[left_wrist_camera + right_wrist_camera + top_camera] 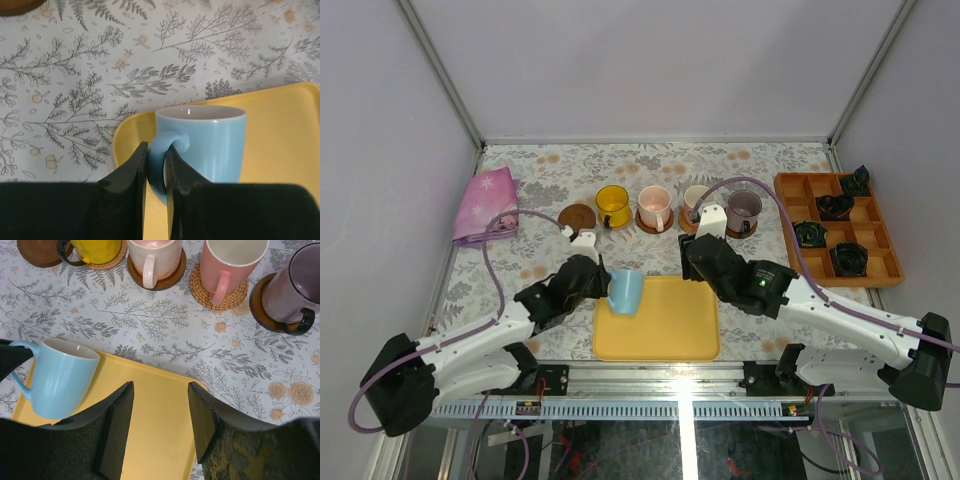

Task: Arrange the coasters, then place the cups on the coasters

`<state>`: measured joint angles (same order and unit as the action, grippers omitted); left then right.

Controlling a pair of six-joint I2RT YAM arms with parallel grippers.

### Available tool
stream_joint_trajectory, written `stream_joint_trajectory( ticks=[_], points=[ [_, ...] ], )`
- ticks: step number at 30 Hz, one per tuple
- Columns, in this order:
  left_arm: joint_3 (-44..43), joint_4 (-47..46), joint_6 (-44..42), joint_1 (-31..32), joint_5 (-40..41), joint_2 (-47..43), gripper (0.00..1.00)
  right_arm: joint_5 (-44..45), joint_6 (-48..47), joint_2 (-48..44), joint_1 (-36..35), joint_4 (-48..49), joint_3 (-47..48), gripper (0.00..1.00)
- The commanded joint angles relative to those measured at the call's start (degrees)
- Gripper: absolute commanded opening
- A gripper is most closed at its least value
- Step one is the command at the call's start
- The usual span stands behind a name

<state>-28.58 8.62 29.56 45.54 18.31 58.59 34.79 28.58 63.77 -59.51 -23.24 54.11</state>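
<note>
— Item one, the left gripper [156,154]?
— We logged it clamped on the handle of the blue cup [210,145]. The cup leaned over the far-left corner of the yellow tray [280,130]; we could not tell whether its base touched.
— Item two, the right gripper [160,415]?
— Jaws apart, nothing between them, above the tray.
— Further out?
— We counted four cups in a row, each on a coaster [235,296]: yellow cup [613,205], pink cup [655,206], another pink cup [697,200], purple cup [743,209]. One dark coaster [577,216] lay bare, just left of the yellow cup.
— The edges?
— Pink cloth [486,205] on the left, wooden box [840,245] with black rings [848,260] on the right.
</note>
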Motion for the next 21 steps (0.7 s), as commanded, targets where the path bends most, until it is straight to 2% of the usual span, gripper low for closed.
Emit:
stream_joint_trajectory(
  ticks=[1,7,14,16,21],
  points=[
    [5.8,-18.6,-5.9,-0.1,0.7,-6.7,0.00,-3.0,-2.2,-0.8,2.3,3.3,1.2,0.54],
    [13.5,-31.7,-12.1,0.1,-2.9,-16.0,0.00,-14.9,-5.8,-1.2,5.8,4.9,3.4,0.54],
    [20.8,-42.9,-15.4,0.2,-9.4,-25.0,0.00,-27.8,-8.0,-0.5,6.3,6.8,5.9,0.51],
    [22.1,-44.9,-16.2,0.1,-11.3,-26.2,0.00,-27.9,-7.4,0.4,6.3,7.2,6.3,0.50],
    [23.8,-48.3,-18.0,0.3,-16.1,-28.2,0.00,-20.8,-5.4,3.3,6.3,5.6,7.4,0.46]
  ],
)
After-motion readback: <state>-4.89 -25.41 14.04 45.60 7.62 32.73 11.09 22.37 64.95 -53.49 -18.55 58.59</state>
